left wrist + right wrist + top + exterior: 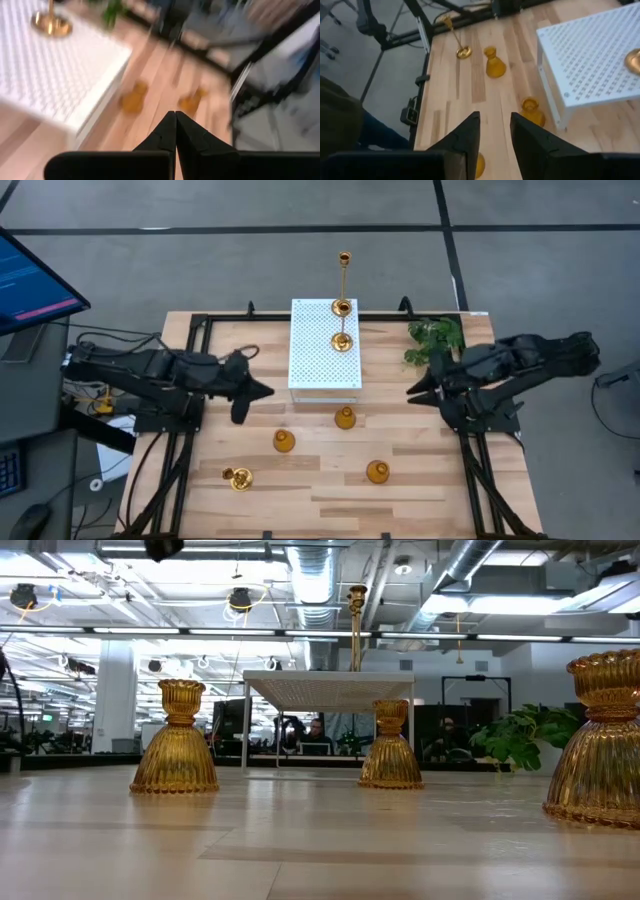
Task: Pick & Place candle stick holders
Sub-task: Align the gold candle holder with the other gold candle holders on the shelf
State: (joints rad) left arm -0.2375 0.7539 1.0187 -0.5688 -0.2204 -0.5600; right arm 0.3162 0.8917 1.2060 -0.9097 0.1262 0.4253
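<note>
Four gold candle stick holders stand on their bases on the wooden table: one [345, 418] just in front of the white perforated box [325, 345], one [284, 441] left of it, one [377, 472] nearer, and a thin-stemmed one [238, 477] at the near left. A tall thin-stemmed holder [343, 280] stands on the box, with another gold piece [342, 340] beside it. My left gripper [262, 390] is shut and empty, left of the box. My right gripper [412, 392] is open and empty, right of the box; its fingers [470, 132] show a gap.
A green leafy plant [437, 338] stands at the far right of the table, close behind my right arm. A dark metal frame [200, 330] runs along the table's edges. A monitor [30, 280] stands beyond the left edge. Bare wood [320, 500] lies near the front.
</note>
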